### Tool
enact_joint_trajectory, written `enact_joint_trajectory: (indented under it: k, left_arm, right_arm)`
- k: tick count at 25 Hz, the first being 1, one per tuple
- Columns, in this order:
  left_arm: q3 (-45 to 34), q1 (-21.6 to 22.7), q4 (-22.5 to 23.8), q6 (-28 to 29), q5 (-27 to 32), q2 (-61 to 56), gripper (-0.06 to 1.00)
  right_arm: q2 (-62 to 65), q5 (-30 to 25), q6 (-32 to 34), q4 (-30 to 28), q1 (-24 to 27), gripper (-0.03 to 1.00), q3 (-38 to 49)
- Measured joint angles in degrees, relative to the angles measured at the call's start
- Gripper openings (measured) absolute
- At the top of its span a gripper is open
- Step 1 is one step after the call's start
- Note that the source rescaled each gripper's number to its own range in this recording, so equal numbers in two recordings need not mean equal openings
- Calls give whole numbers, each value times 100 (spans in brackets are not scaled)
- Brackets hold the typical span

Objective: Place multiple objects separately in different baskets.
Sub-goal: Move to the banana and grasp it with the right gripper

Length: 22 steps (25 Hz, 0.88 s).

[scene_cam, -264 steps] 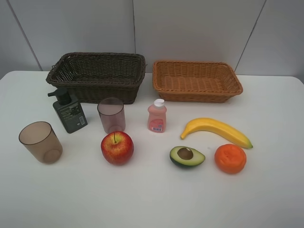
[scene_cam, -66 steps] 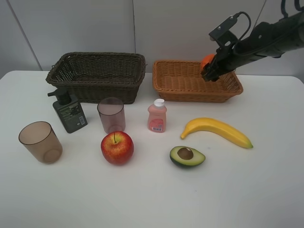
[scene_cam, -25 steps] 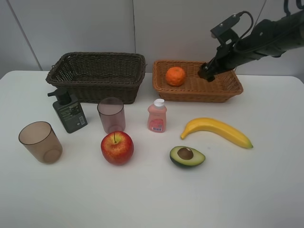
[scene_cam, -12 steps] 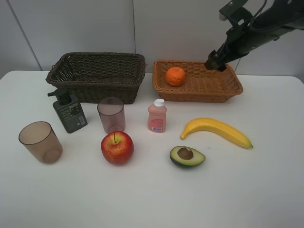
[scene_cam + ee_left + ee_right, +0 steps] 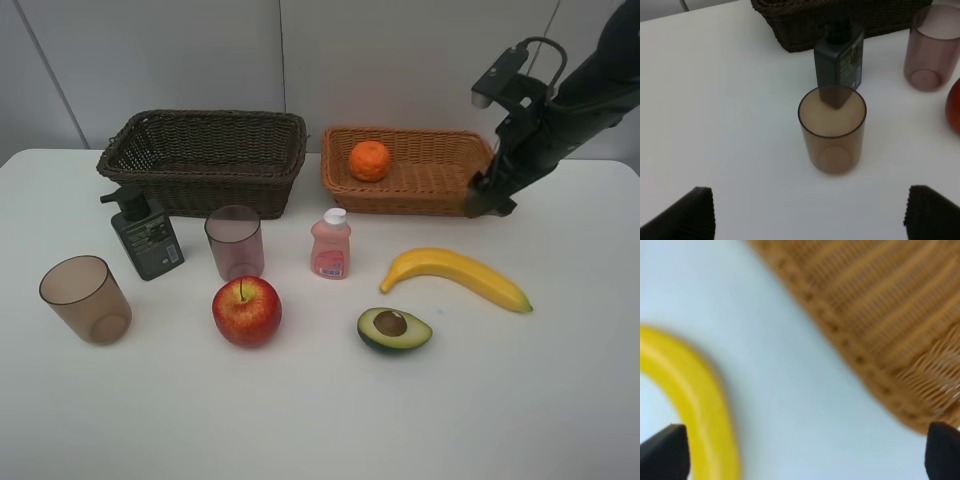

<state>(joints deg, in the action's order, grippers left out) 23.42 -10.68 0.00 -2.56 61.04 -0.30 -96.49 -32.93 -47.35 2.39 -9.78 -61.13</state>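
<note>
"One banana on the bench, five o'clock of the tan wicker basket: how will it handle?"

"Likely light, firm, slick; the open, empty right end effector should pinch its middle."

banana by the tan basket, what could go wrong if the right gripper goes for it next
The open right gripper hangs beside a corner of the tan wicker basket; lowering carelessly might clip it and jolt the orange. The banana is curved and smooth, so an off-centre grip may slip. The halved avocado lies close and could get nudged.
</note>
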Motion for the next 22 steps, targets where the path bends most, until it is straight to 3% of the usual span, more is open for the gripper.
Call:
enact_joint_trajectory:
  k: [7,22]
  left_arm:
    - [0,0,0,0,0,0,100]
    - [0,0,0,0,0,0,100]
  right_arm:
    - [-11,24,0,-18,0,100,462]
    - [-1035,57,0,-24,0,100,480]
